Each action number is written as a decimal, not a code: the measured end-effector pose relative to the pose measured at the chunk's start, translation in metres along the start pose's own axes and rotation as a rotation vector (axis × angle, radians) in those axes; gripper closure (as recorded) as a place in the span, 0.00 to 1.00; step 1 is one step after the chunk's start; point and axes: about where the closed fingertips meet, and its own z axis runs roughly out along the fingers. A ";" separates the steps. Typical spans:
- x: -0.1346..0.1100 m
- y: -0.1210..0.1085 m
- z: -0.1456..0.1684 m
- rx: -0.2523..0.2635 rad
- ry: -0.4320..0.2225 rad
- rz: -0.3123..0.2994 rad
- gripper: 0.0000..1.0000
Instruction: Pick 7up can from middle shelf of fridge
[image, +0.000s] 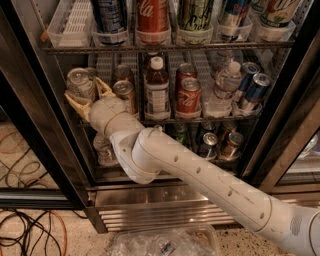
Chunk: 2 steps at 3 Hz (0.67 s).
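Note:
The 7up can (80, 82), pale with a shiny silver top, is at the left end of the middle shelf (200, 120) of the fridge (45, 100). My gripper (86, 95) is shut on it. One yellowish finger (73, 102) lies below and left of the can, the other finger (103, 88) is on its right. The can tilts slightly and sits a little off the rack. My white arm (200, 175) reaches in from the lower right.
A copper-orange can (125, 91) stands just right of the gripper, then a brown bottle (157, 90), two Coca-Cola cans (188, 95), a water bottle (225, 85) and blue cans (255, 87). Tall cans fill the rack above. Cables (25, 230) lie on the floor at left.

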 end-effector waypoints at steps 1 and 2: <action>-0.016 0.006 -0.011 -0.024 0.004 0.013 1.00; -0.028 0.015 -0.028 -0.080 0.029 0.039 1.00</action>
